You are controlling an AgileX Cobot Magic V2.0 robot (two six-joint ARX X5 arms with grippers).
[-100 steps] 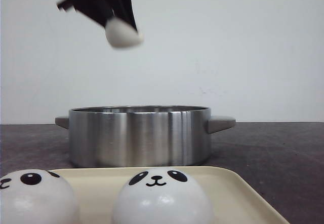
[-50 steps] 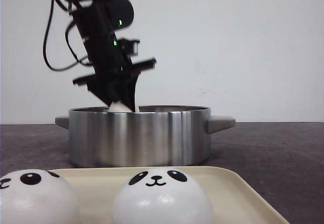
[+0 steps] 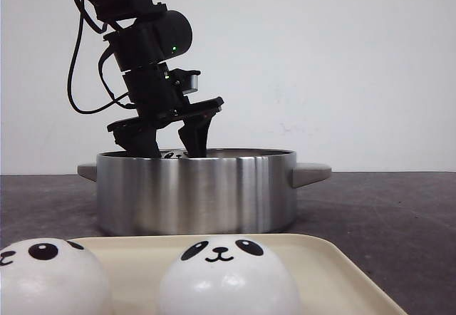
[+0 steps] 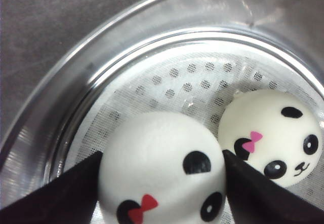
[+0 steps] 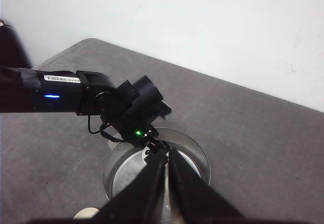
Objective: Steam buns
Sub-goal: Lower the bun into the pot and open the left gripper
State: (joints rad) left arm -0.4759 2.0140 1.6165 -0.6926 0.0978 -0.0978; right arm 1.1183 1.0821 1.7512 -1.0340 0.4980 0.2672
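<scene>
The left gripper (image 4: 162, 183) is open wide around a panda bun (image 4: 161, 171) in the steamer pot (image 3: 196, 190). Lifting crooked could drag it. The right gripper (image 5: 167, 171) is almost closed, holding nothing.

white buns (image 4: 162, 165) w/ black faces, silver pot (image 3: 196, 190).

The matte black left robot arm (image 3: 142, 51) is chunky, with a rounded cylindrical joint housing showing a tiny green LED, and a thin black cable (image 3: 78, 65) looping off its side. From the right wrist view there's a white barcode label (image 5: 62, 78) and a blue light on its long segment. The right gripper's black wedge-shaped fingers (image 5: 152, 188) taper to points.
</scene>
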